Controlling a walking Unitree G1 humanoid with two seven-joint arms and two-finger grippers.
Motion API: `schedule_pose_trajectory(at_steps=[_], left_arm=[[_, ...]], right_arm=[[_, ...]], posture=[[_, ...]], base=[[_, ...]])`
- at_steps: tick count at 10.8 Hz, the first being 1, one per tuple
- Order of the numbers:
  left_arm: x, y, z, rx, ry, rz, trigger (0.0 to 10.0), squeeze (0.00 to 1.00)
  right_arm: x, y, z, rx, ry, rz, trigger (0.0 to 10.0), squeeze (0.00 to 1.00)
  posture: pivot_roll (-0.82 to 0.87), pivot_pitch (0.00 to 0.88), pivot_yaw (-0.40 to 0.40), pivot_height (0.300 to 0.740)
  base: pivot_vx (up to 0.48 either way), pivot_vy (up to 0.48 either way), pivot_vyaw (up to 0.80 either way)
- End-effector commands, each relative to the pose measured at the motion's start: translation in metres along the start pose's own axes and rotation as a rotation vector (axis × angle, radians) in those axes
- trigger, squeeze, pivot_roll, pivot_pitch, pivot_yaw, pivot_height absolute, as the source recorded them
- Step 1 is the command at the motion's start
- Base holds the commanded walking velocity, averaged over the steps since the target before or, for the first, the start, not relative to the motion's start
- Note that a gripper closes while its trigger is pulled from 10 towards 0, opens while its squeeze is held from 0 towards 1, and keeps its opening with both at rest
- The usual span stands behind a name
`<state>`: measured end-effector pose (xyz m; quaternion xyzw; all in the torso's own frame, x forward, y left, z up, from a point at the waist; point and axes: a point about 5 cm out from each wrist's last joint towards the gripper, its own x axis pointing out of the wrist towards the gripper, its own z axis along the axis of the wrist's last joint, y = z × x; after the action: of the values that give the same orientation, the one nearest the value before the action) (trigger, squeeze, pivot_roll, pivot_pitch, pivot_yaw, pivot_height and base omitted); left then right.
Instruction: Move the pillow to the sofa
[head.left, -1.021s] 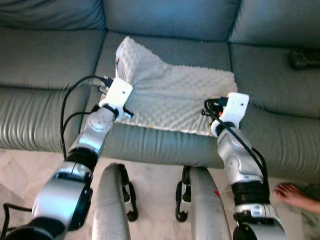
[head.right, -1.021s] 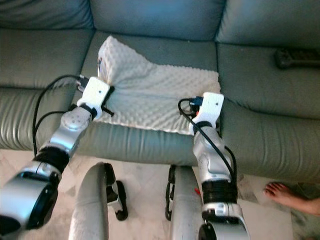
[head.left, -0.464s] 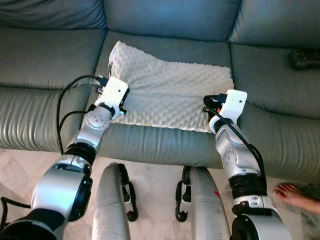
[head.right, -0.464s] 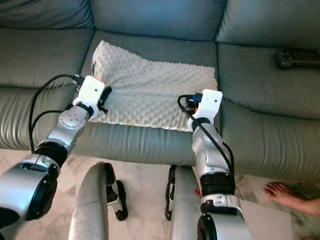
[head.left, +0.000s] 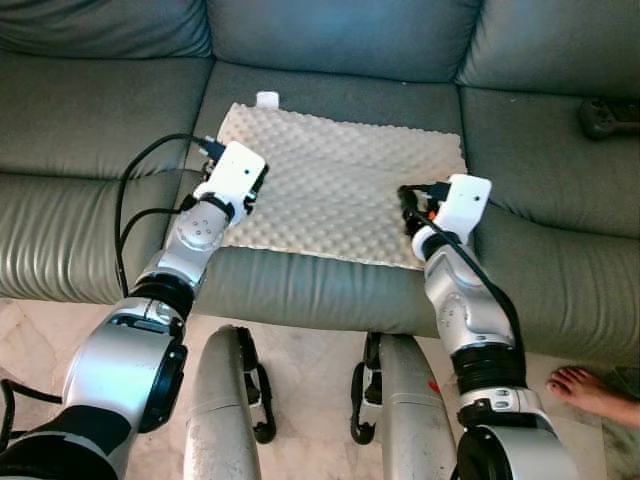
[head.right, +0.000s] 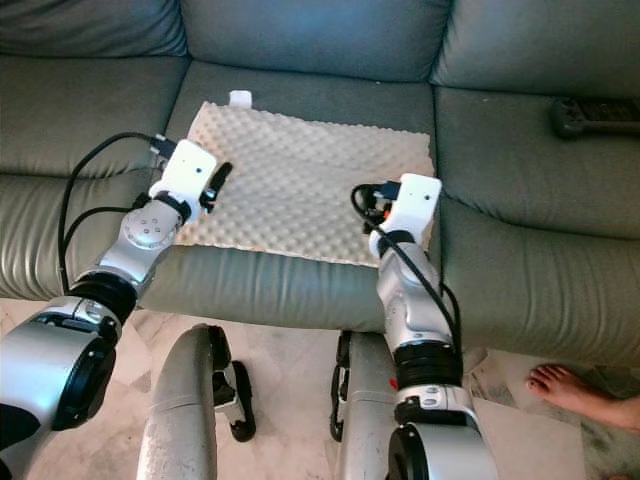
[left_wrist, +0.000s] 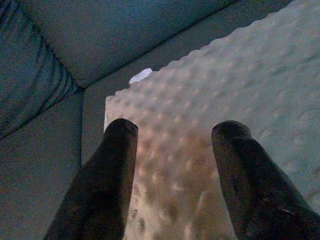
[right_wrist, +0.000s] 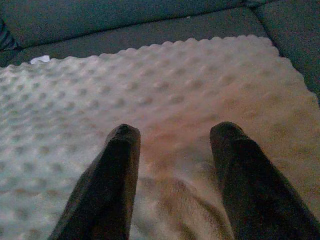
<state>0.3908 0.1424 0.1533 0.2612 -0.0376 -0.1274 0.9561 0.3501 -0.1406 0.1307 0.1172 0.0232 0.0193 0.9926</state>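
Note:
The cream, bumpy pillow (head.left: 335, 190) lies flat on the middle seat of the grey-green sofa (head.left: 100, 120), a small white tag (head.left: 267, 99) at its far left corner. My left gripper (left_wrist: 175, 132) is open just over the pillow's left edge, with nothing between its fingers (left_wrist: 107, 165). Over the pillow's right front corner my right gripper (right_wrist: 175, 132) is open too, its fingers (right_wrist: 120, 165) resting low above the fabric. In the head views the left gripper (head.left: 252, 185) and right gripper (head.left: 408, 208) flank the pillow.
A dark remote-like object (head.left: 605, 115) lies on the right seat cushion. A person's bare foot (head.left: 590, 390) rests on the tiled floor at the lower right. The sofa's front edge runs just below both wrists.
The pillow's left corner, held raised a second ago, has dropped and the pillow now lies flat. The left gripper has let go of it; both wrists shifted slightly.

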Motion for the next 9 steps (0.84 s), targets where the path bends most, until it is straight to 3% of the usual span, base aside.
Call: schedule_pose_trajectory(at_steps=[1, 3, 5, 7, 9], left_arm=[[-0.003, 0.0, -0.007, 0.019, 0.02, -0.01, 10.0, 1.0], [-0.005, 0.013, -0.003, 0.056, -0.033, 0.054, 10.0, 1.0], [-0.011, 0.023, -0.005, -0.005, -0.064, 0.124, 10.0, 1.0], [-0.028, 0.032, -0.024, -0.028, -0.051, 0.171, 10.0, 1.0], [-0.049, 0.036, -0.046, -0.128, -0.011, 0.226, 10.0, 1.0]], right_arm=[[-0.003, -0.002, -0.01, -0.006, 0.031, -0.016, 10.0, 1.0], [-0.008, -0.001, -0.014, -0.009, 0.033, -0.012, 10.0, 1.0], [-0.014, -0.004, -0.015, -0.033, 0.018, -0.012, 10.0, 1.0], [-0.03, -0.017, -0.021, -0.097, 0.032, -0.034, 10.0, 1.0], [-0.049, -0.032, -0.032, -0.116, 0.054, -0.073, 10.0, 1.0]], posture=[[-0.07, 0.326, -0.025, 0.62], [-0.07, 0.304, -0.029, 0.62], [-0.06, 0.239, -0.027, 0.62], [-0.06, 0.179, -0.025, 0.62], [-0.05, 0.114, -0.02, 0.62]], base=[[0.0, 0.0, 0.0], [0.0, 0.0, 0.0], [0.0, 0.0, 0.0], [0.0, 0.0, 0.0], [0.0, 0.0, 0.0]])
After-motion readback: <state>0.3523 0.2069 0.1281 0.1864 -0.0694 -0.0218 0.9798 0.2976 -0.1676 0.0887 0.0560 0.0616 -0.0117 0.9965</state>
